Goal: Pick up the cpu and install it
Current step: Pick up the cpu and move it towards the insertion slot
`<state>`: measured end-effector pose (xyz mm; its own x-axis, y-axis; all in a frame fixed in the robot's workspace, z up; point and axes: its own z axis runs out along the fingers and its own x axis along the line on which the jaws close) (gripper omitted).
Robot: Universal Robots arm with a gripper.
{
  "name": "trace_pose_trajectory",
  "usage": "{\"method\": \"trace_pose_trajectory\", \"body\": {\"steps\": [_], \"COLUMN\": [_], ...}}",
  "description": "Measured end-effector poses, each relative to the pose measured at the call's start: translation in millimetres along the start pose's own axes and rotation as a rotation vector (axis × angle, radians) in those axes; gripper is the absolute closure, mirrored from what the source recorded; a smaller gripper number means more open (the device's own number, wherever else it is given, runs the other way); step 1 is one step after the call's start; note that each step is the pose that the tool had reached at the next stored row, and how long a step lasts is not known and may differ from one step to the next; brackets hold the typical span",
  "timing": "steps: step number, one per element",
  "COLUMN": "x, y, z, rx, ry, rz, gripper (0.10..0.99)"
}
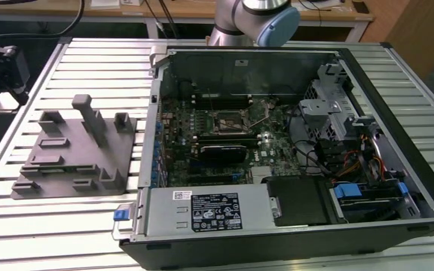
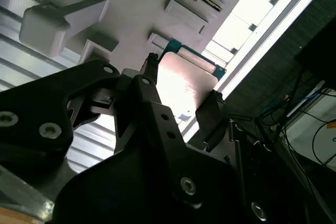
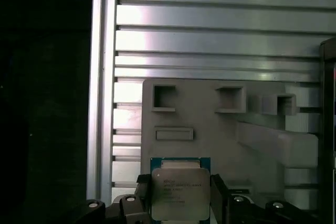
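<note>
The cpu (image 3: 180, 192) is a small square chip with a pale silver top on a blue-green board, and it sits between my gripper's (image 3: 180, 196) two black fingers (image 3: 218, 195). In the second wrist view the cpu (image 2: 185, 85) shines bright inside the same grip of the gripper (image 2: 181, 90), which is shut on the chip's two opposite edges. Behind the chip lies the grey moulded fixture (image 3: 220, 129). In the exterior view the gripper (image 1: 2, 73) hangs at the table's far left, beside the fixture (image 1: 74, 152).
An open computer case (image 1: 293, 152) lies on the slatted metal table (image 1: 89, 62). Its motherboard carries a square socket (image 1: 228, 120) near the middle. Cables and drive bays (image 1: 352, 141) fill the case at the exterior view's right. The table edge (image 3: 102, 77) drops to dark floor.
</note>
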<state>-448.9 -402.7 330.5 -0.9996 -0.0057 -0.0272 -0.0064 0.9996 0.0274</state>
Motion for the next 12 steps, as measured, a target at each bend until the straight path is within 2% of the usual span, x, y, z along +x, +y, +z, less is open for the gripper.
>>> {"method": "trace_pose_trajectory", "body": {"steps": [12], "x": [-0.7], "y": [0.8], "z": [-26.2], "rx": [0.0], "ry": [-0.0006], "rz": [0.0], "gripper": [0.545]}}
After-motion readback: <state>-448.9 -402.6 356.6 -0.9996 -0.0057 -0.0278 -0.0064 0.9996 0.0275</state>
